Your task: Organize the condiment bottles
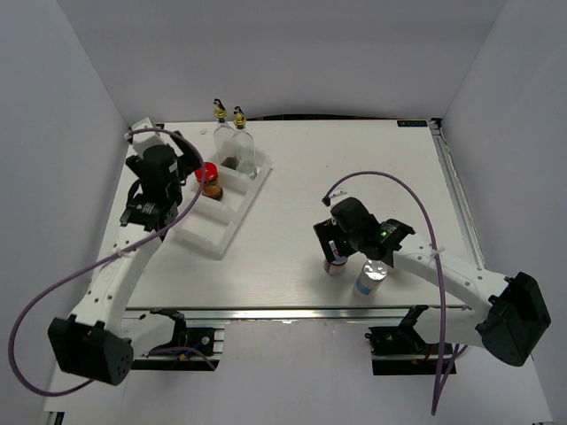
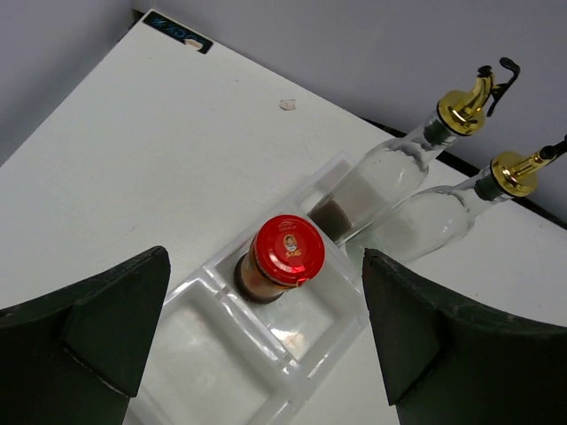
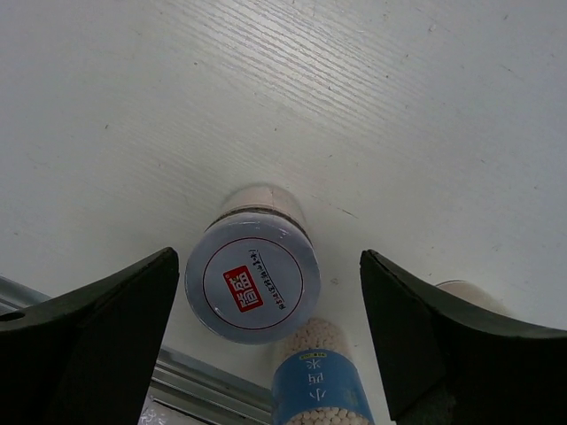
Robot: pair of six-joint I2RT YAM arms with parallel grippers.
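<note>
— Which step are you on?

— By my reckoning, halfway: three bottles are in the tray and three are not yet. My right gripper (image 3: pixel 267 257) hangs wide open directly over the silver-lidded jar (image 3: pixel 252 283). The jar stands at the near edge of the bench (image 1: pixel 292 186), right of the middle. My jaws are on either side of it and do not touch it. A blue-labelled shaker (image 3: pixel 314 381) is just beside it, nearer the edge. Something pale, half hidden behind my finger (image 3: pixel 443 354), may be the other shaker; I cannot tell.

— And the left?

— My left gripper (image 2: pixel 266 255) is also wide and empty, above the red-capped jar (image 2: pixel 285 250). That jar sits in a middle step of the white tray (image 1: pixel 208 232), toward the far left corner. The two glass bottles (image 2: pixel 390 164) stand side by side at the tray's far end.

— What does the next move call for?

— I judge it calls for lowering the right gripper, closing below the lid, and lifting straight up so I don't knock the shaker. Then I carry the jar to the tray's empty near step.

— And the surroundings?

— The bench is white and faintly grained, with a metal rail (image 1: pixel 292 314) along its near edge. Plain pale walls (image 1: pixel 292 53) close in three sides.
</note>
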